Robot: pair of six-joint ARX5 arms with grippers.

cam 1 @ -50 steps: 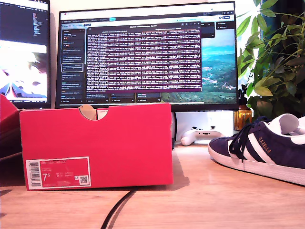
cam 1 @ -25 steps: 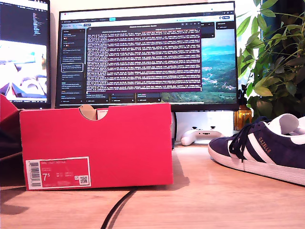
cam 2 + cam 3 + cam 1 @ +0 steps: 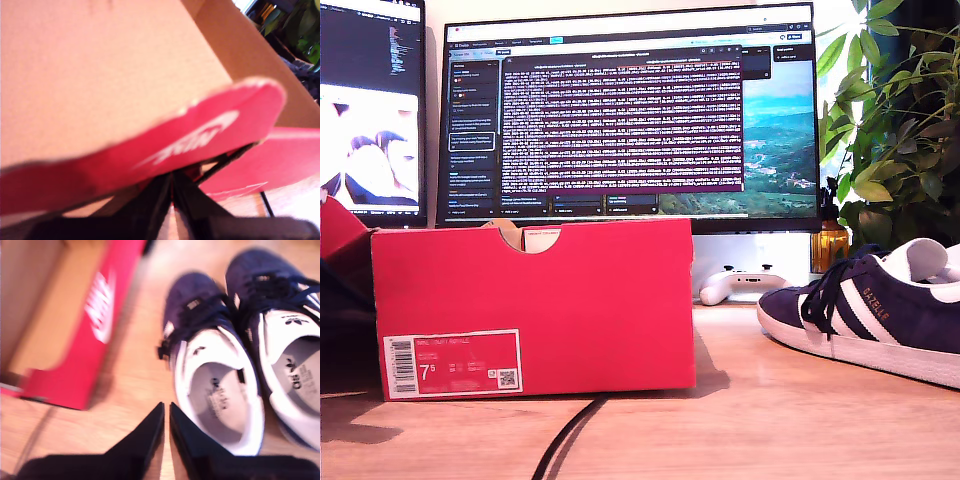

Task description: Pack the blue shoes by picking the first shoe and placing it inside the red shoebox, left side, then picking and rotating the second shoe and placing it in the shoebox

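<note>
You've got the big bright red cardboard shoebox (image 3: pixel 535 305) sitting toward the exterior view's left on the pale wooden desk (image 3: pixel 750 420), its half-round thumb notch up top and the white barcode label low on the face. Over at the exterior view's right, one navy suede sneaker (image 3: pixel 865 315) with white stripes and a white sole rests on the desk, well apart from the box. A black cable (image 3: pixel 565 440) snakes across the desk in front of the box. Behind it all, you have a wide monitor (image 3: pixel 630 120) full of text, a second screen (image 3: pixel 370 110) at the exterior view's left, a white game controller (image 3: pixel 745 283) under the monitor, an amber jar (image 3: pixel 830 245) and a leafy green plant (image 3: pixel 895 110). In the first wrist view, your first gripper (image 3: pixel 172 200) has its jaws nearly together right under a red box flap (image 3: pixel 165 145) with a white logo, though you can't tell if they pinch it. In the second wrist view, your second gripper (image 3: pixel 166 427) is all but closed with nothing between its tips, hovering over the desk just beside the pair of sneakers (image 3: pixel 240 350) lying side by side, red box wall (image 3: pixel 95 325) off to one side.
</note>
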